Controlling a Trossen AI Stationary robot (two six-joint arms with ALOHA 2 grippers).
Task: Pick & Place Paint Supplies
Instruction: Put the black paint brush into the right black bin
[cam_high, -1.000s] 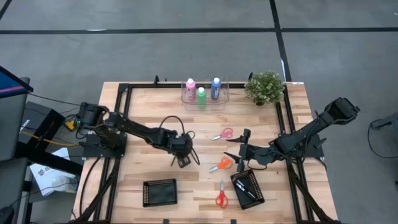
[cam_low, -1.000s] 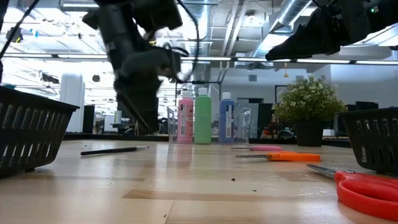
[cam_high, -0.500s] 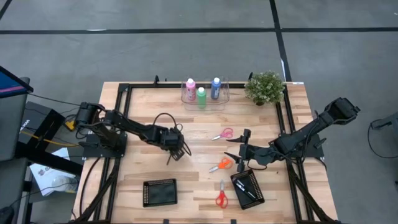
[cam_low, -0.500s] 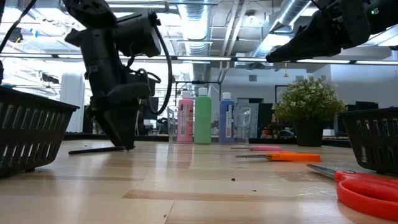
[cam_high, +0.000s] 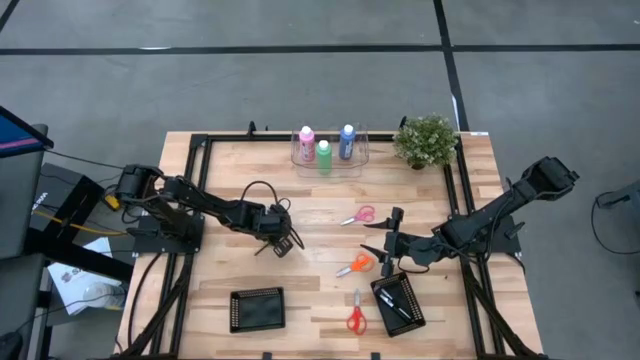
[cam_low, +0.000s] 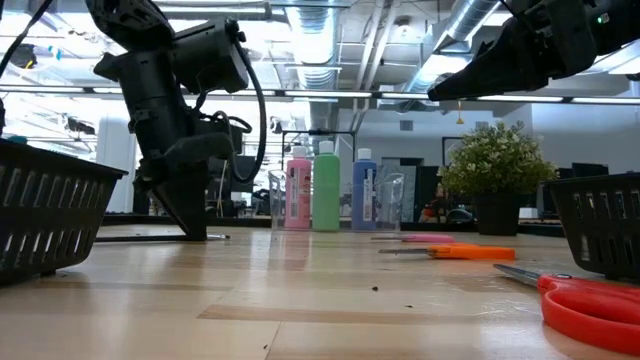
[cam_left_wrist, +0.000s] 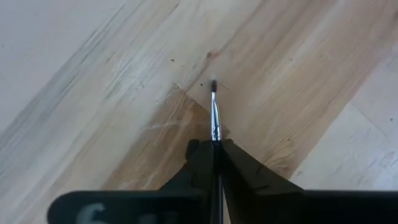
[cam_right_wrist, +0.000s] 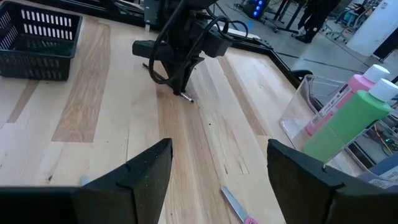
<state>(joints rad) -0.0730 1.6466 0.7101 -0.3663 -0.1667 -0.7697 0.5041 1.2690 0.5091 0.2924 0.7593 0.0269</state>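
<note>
Where pale wood grain runs, the left gripper (cam_left_wrist: 214, 155) pinches a thin brush (cam_left_wrist: 215, 115); the right gripper (cam_right_wrist: 217, 165) gapes wide.

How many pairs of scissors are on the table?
3: pink scissors mid-table, orange scissors in front of them, red scissors at the front edge beside the right basket. None seems hidden.

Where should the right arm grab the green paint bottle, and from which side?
Grip the green paint bottle around its straight body below the white cap, coming from the front of the table: it stands upright in the clear tray, with the pink bottle close behind.
</note>
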